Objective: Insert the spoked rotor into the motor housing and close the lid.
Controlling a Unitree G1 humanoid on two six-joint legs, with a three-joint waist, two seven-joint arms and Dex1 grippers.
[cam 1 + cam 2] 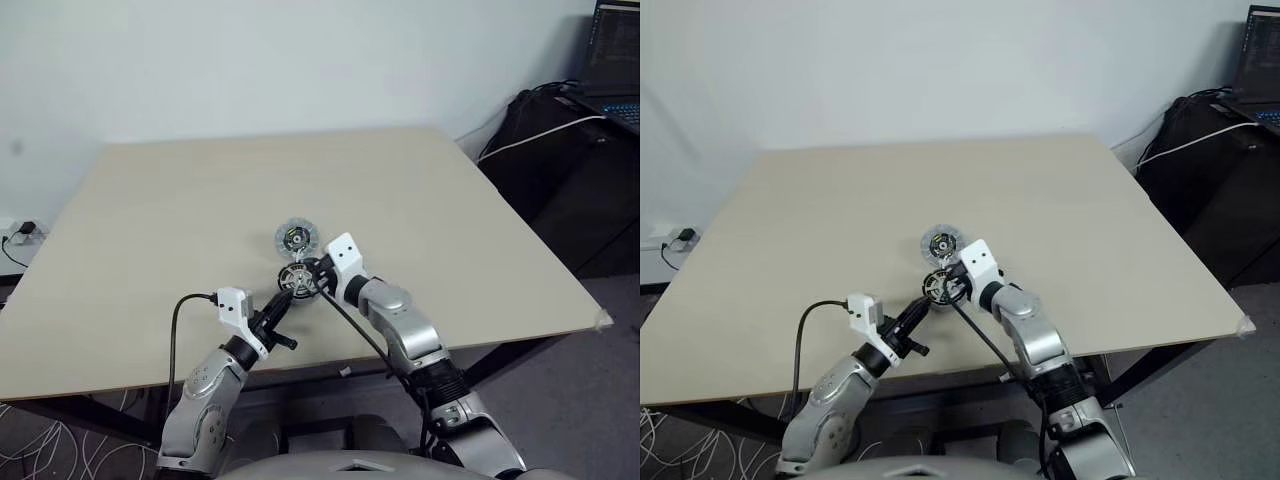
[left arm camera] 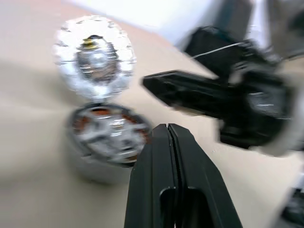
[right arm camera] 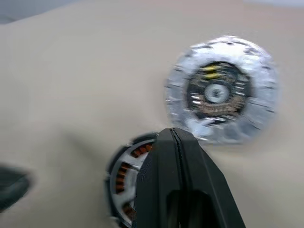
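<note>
Although both arms crowd the near table (image 1: 150, 300) edge, neither holds anything: the left gripper (image 1: 283, 302), fingers pressed together, sits at about seven o'clock of the motor housing (image 1: 297, 277), and the right gripper (image 1: 315, 270), likewise closed, at three o'clock. Inside the housing lies the spoked rotor (image 2: 107, 133), copper showing between its spokes, so insertion looks done. Just beyond, at twelve o'clock, the lid (image 1: 296, 238) lies ribbed face up, waiting to be fitted.
</note>
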